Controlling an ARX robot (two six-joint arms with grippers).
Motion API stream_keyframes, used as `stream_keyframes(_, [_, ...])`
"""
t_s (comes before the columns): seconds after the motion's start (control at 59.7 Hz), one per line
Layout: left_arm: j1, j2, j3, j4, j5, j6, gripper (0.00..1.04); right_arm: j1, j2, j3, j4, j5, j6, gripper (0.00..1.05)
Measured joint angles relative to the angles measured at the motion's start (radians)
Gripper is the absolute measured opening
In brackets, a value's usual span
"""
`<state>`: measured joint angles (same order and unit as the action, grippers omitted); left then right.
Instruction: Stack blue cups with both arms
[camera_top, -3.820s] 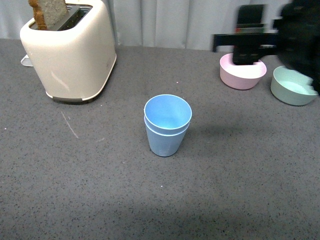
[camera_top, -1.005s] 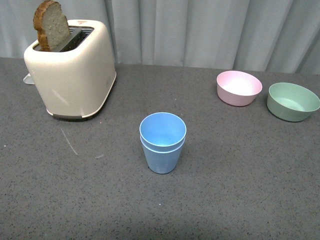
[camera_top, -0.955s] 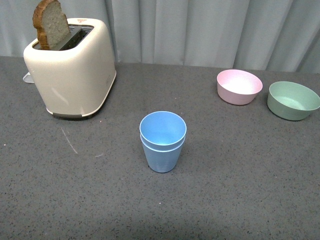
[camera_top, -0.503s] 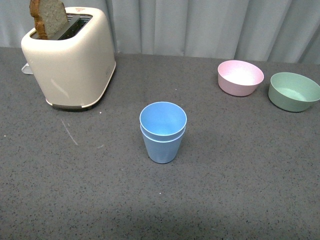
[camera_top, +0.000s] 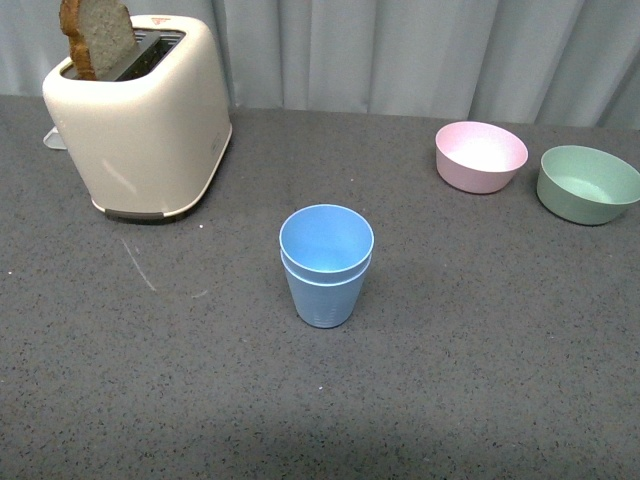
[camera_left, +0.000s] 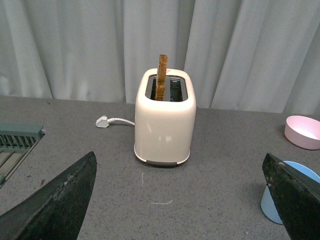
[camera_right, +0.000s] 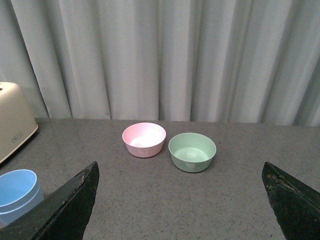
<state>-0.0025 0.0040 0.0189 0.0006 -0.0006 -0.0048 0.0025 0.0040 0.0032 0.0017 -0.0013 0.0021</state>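
Standing nested at the centre of the front view, the blue cups (camera_top: 326, 262) sit one inside the other on the grey table (camera_top: 480, 350) — the inner rim riding just above the outer, both upright. Neither arm shows in that picture. From the left wrist view, the left gripper (camera_left: 185, 200) has its dark fingers spread wide at the lower corners with nothing between them, the cups cut off at the lower right edge; the right gripper (camera_right: 182, 200) is likewise spread and empty, the cups at lower left of its frame. A cream toaster (camera_top: 140, 115) with a slice of bread (camera_top: 97, 35) fills the upper left of the front view; a pink bowl (camera_top: 481, 156) and green bowl (camera_top: 587, 184) sit near each other at upper right, well apart from the cups. The stacking looks complete. What seems left is staying clear — both arms held high and back, jaws apart, no sweep across the middle that might knock the stack.
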Motion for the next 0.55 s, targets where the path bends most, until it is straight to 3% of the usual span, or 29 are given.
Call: stream_keyframes(0.553, [0.000, 0.000, 0.000, 0.000, 0.000, 0.000, 0.98, 0.000, 0.000, 0.000, 0.000, 0.000, 0.000, 0.95])
